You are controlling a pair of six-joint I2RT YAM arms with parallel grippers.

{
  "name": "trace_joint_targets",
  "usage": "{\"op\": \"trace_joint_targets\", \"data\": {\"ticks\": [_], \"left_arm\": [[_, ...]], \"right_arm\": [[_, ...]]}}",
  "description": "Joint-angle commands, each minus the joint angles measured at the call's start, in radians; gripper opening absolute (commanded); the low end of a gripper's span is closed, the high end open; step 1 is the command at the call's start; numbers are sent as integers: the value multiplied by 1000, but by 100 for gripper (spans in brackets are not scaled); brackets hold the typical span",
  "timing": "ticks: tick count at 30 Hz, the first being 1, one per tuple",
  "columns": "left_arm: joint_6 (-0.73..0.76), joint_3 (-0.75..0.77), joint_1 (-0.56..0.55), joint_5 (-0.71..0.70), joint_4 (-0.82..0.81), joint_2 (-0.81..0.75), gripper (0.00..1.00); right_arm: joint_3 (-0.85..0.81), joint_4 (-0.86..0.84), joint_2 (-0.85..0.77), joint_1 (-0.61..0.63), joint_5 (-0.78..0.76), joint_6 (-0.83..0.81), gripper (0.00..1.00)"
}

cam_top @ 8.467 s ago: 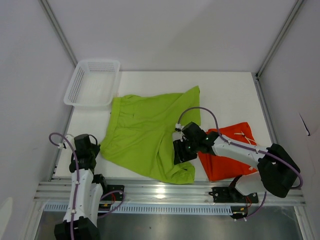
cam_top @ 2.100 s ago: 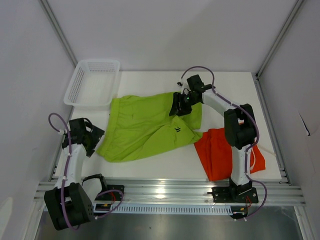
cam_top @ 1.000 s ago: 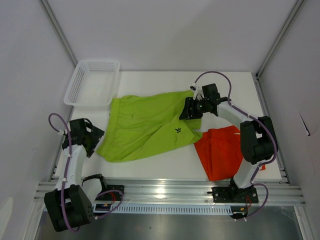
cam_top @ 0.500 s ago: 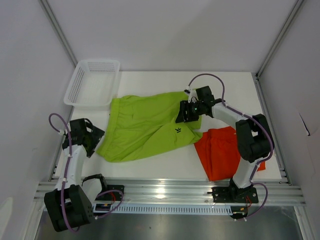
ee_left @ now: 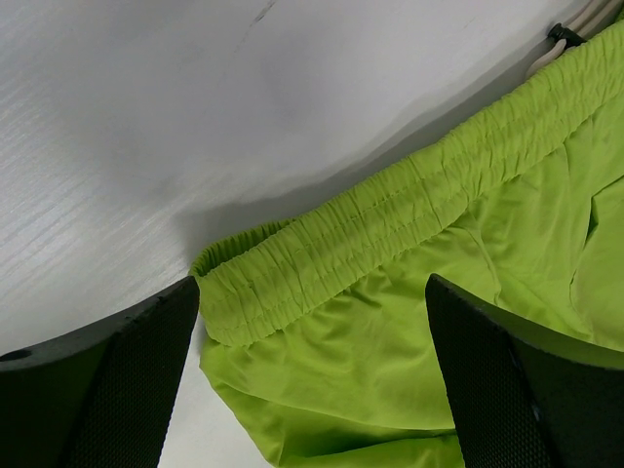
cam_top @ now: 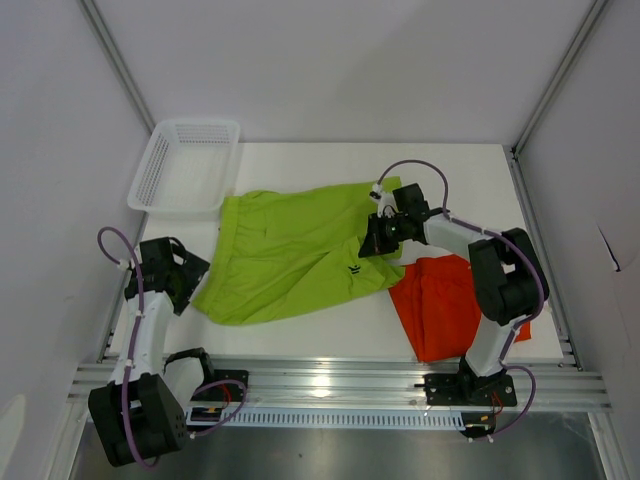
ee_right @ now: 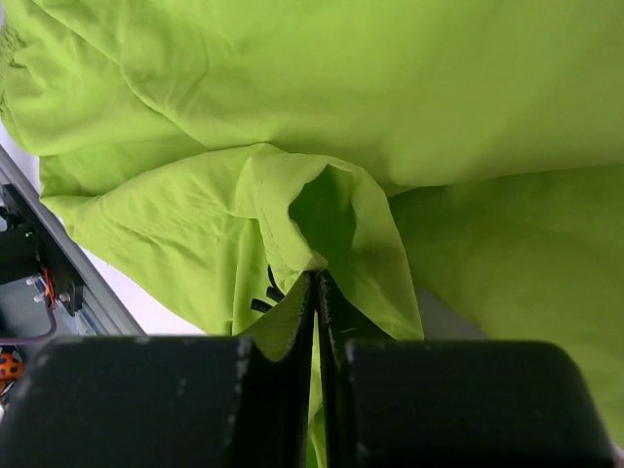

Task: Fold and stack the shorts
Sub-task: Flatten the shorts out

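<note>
The lime green shorts [cam_top: 285, 250] lie spread across the middle of the table, waistband to the left. My right gripper [cam_top: 376, 240] is at their right leg, shut on a raised fold of green fabric [ee_right: 322, 210] pinched between the fingertips [ee_right: 314, 281]; the dark hem logo [ee_right: 263, 294] shows beside it. The orange shorts [cam_top: 450, 305] lie flat at the near right, partly under the right arm. My left gripper [ee_left: 312, 375] stands open just off the green shorts' left edge [cam_top: 183, 277], its fingers [ee_left: 97, 390] straddling the elastic waistband [ee_left: 390, 224] without touching it. A white drawstring [ee_left: 565, 39] peeks out at the top right.
A white mesh basket [cam_top: 185, 165] stands at the far left corner, touching the green shorts' far edge. The aluminium rail [cam_top: 330, 380] runs along the near table edge. Frame posts and white walls close in the sides.
My right gripper has slid a little nearer along the green leg and closed on a fold of the fabric. The left arm has not moved.
</note>
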State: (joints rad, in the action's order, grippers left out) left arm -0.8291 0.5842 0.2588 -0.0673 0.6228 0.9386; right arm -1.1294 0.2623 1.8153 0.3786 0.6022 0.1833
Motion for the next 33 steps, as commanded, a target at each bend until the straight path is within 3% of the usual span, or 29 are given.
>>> {"op": "trace_joint_targets", "data": {"ticks": [1, 3, 5, 6, 11, 15, 20, 25, 33], "left_arm": [[4, 2, -6, -8, 12, -20, 98], [2, 3, -7, -11, 15, -20, 99], [2, 5, -6, -12, 15, -21, 98], [2, 3, -7, -14, 15, -21, 98], [2, 6, -7, -14, 14, -23, 98], [2, 3, -7, -12, 14, -20, 98], [5, 2, -9, -9, 11, -18, 98], [5, 3, -12, -9, 9, -20, 98], [5, 5, -12, -14, 12, -21, 99]], "right_arm": [[16, -43, -63, 5, 47, -5, 5], [22, -46, -77, 5, 59, -4, 10], [29, -48, -82, 6, 88, -7, 31], [29, -48, -77, 5, 91, -7, 36], [33, -61, -67, 6, 123, -1, 45], [36, -74, -56, 5, 134, -1, 46], [66, -133, -66, -4, 162, 22, 37], [80, -155, -80, -9, 188, 28, 36], [85, -170, -74, -4, 203, 31, 50]]}}
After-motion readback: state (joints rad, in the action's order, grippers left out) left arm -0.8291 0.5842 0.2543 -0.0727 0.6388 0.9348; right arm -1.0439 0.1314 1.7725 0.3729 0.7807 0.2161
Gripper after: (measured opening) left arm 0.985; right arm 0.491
